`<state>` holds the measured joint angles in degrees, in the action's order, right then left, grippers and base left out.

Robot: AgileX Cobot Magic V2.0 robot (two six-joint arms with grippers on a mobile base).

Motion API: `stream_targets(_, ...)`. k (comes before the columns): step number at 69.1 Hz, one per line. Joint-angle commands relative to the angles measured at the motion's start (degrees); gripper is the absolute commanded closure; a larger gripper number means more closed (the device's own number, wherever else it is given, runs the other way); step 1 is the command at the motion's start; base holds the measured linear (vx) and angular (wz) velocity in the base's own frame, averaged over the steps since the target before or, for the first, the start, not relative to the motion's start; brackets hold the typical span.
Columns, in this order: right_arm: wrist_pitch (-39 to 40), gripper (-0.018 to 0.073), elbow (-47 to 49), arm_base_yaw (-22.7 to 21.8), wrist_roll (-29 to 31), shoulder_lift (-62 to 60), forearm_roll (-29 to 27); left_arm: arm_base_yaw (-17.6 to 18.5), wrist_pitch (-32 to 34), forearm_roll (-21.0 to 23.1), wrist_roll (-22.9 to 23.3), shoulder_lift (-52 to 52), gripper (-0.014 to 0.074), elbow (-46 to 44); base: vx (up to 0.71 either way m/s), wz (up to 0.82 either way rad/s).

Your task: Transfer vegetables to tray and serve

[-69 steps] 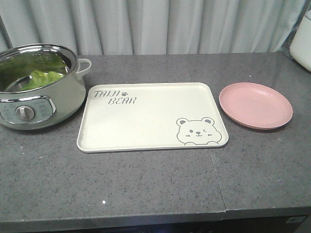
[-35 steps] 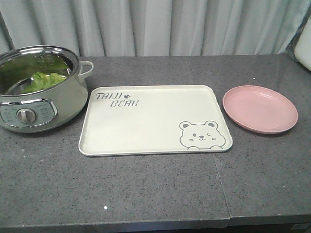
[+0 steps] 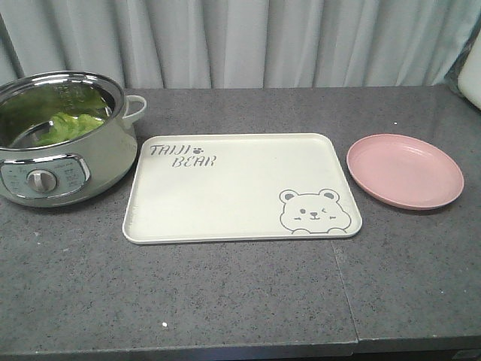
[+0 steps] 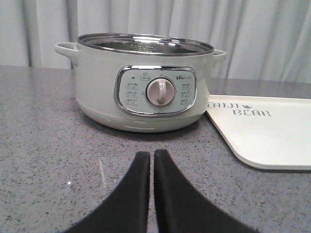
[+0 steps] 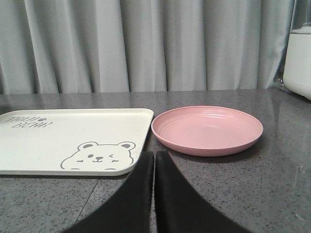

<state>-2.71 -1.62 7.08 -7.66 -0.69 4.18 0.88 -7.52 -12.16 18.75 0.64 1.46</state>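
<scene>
Both claws are pressed together and hold nothing, the left claw (image 4: 151,154) facing the electric pot (image 4: 146,77), the right claw (image 5: 154,154) facing the pink plate (image 5: 207,128). The lettuce (image 3: 66,124) lies inside the pot at the table's (image 3: 225,293) left, just beside the cream tray (image 3: 225,188). A reaching claw could knock the pot's steel rim (image 4: 146,44), or a limp leaf could slip short of the tray.

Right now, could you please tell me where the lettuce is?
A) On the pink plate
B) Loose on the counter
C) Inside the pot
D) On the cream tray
C: the lettuce shows as green leaves inside the pot at the left of the counter, while the tray and the pink plate hold nothing.
</scene>
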Motion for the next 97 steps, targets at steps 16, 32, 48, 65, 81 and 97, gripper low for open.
stream_targets(16, 4.2, 0.0562, -0.9, -0.4, 0.0, -0.4, 0.5, 0.1, 3.8, 0.0, 0.6, 0.7, 0.0602, 1.2, 0.0, 0.0)
stream_targets(32, 4.2, 0.0562, -0.9, -0.4, 0.0, -0.4, 0.5, 0.1, 3.8, 0.0, 0.6, 0.7, 0.0602, 1.2, 0.0, 0.0)
stream_targets(48, 4.2, 0.0562, -0.9, -0.4, 0.0, -0.4, 0.5, 0.1, 3.8, 0.0, 0.6, 0.7, 0.0602, 1.2, 0.0, 0.0)
stream_targets(65, 4.6, 0.0562, -0.8, -0.4, 0.0, -0.4, 0.5, 0.1, 6.5, 0.0, 0.7, 0.7, 0.0602, 1.2, 0.0, 0.0)
stream_targets(81, 9.8, 0.0562, -0.8, -0.4, -2.6, -0.4, -1.9, 0.1, 15.4, 1.2, 6.6, 0.7, 0.0602, 1.2, 0.0, 0.0)
stream_targets(97, 13.2, 0.0562, -0.8, -0.4, -10.3, -0.3, -8.0, 0.1, 30.5, 1.2, 6.6, 0.7, 0.0602, 1.2, 0.0, 0.0)
